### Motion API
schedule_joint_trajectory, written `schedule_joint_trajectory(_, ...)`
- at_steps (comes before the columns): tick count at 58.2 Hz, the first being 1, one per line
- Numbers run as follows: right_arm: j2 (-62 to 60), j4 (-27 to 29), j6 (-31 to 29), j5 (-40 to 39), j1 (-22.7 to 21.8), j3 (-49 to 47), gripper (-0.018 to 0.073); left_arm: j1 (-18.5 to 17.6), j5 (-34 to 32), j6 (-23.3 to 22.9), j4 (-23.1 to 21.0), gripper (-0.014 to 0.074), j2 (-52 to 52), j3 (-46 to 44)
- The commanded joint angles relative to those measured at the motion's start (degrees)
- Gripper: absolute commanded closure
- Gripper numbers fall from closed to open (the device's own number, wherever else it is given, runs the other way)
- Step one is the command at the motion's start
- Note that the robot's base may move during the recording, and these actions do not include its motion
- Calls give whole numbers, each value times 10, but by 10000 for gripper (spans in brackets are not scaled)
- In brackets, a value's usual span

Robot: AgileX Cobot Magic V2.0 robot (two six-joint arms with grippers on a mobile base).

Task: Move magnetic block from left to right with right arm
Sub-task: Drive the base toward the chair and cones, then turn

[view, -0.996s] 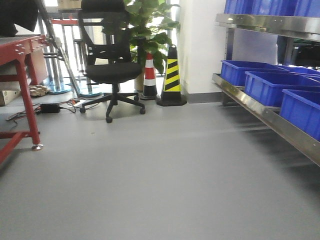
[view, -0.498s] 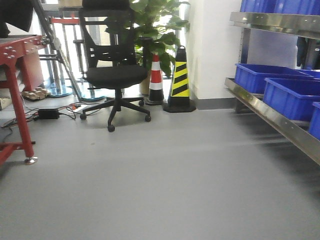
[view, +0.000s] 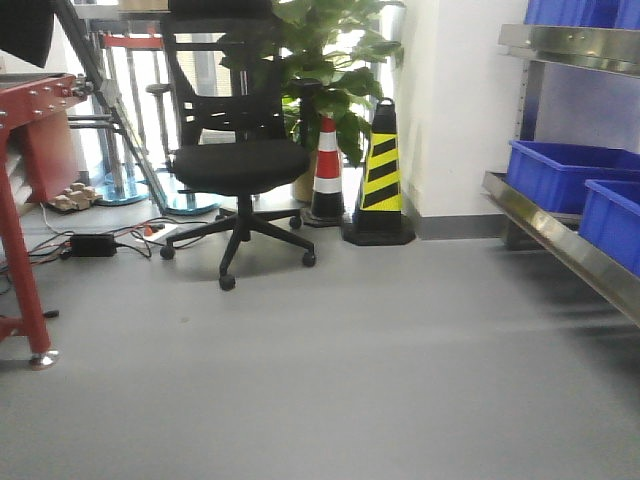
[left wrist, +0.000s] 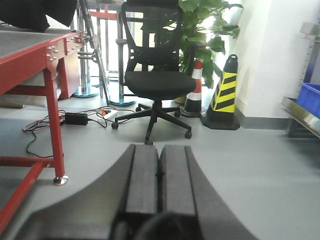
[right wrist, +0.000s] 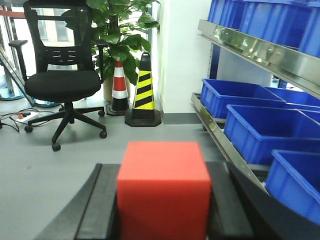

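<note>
Grey office floor (view: pixel 350 380), left jaws pressed together, right jaws grasping red magnetic block (right wrist: pixel 162 187)

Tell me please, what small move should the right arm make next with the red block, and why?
Probably carry the red block rightward with the grip shut, toward the blue bins. The right fingers clamp it on both sides, and the bins show ahead of it on the right.

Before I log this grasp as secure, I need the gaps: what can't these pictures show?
Right wrist: the block covers its contact with the fingers; the bottom edge cuts both.
Front view: no arm or block in frame.
Left wrist: left gripper base blurred, cut by the bottom edge.
</note>
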Motion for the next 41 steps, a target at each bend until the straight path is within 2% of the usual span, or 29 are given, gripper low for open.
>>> schedule_joint_trajectory(1, 7, 1, -4, -50, -4, -17, 314, -4, -48, -4, -1, 722, -5, 5)
schedule_joint_trajectory(41, 8, 1, -4, -50, -4, -17, 314, -4, -48, -4, -1, 722, -4, 5)
